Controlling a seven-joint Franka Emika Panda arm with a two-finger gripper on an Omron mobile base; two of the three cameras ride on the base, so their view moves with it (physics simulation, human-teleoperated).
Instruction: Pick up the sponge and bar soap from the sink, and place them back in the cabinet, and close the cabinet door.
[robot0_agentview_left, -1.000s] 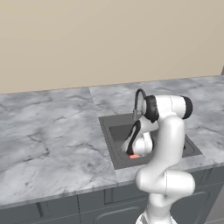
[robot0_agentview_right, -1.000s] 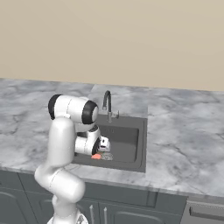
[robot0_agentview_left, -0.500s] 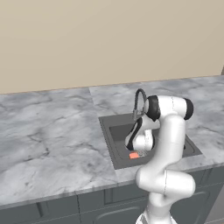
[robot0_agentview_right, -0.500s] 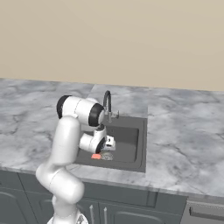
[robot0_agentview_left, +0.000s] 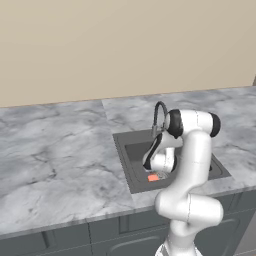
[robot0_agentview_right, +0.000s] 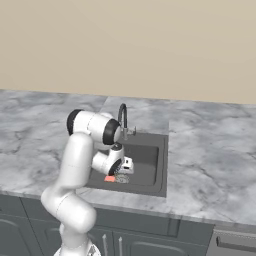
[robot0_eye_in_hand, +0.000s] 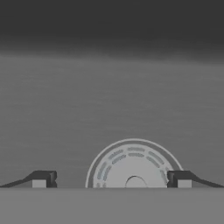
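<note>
Grey marble counter (robot0_agentview_left: 55, 160) spans the middle of both base views, beneath a plain beige wall (robot0_agentview_left: 125, 45). The dark sink (robot0_agentview_left: 131, 150) is recessed at centre, with a curved faucet (robot0_agentview_left: 160, 114) at its back edge. The white arm (robot0_agentview_left: 192, 165) rises from the lower right of the left base view and bends down into the basin. The gripper (robot0_eye_in_hand: 111, 178) hangs low over the sink floor, its jaws spread wide and empty; a round metal drain (robot0_eye_in_hand: 133, 166) lies between the fingertips at the bottom of the hand view. The bar soap (robot0_agentview_left: 153, 177) lies on the basin floor near the front wall, just beside the hand (robot0_agentview_right: 109, 178).
</note>
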